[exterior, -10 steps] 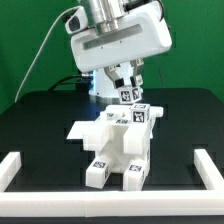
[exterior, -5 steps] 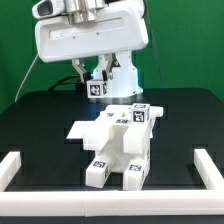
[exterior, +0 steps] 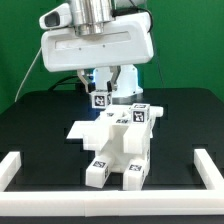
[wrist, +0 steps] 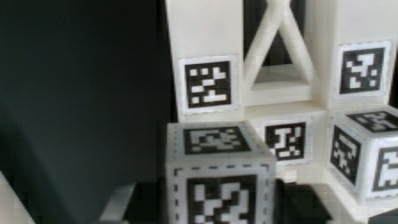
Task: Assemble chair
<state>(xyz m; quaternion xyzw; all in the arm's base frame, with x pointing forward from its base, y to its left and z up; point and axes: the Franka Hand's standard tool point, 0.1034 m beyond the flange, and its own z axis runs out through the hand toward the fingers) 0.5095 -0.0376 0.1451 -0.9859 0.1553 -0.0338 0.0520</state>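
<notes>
Above the black table (exterior: pixel 40 130), the pincer (exterior: pixel 100 96) is clamped on a tagged white block (exterior: pixel 100 101) over the chair (exterior: pixel 115 145).

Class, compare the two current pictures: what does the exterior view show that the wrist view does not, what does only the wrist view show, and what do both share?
Only the exterior view shows the whole partly built chair on the black table, the low white border rails and the green backdrop. Only the wrist view shows the tag patterns close up, with the tagged piece filling the foreground. Both show white tagged chair parts and the gripper carrying that tagged piece.
</notes>
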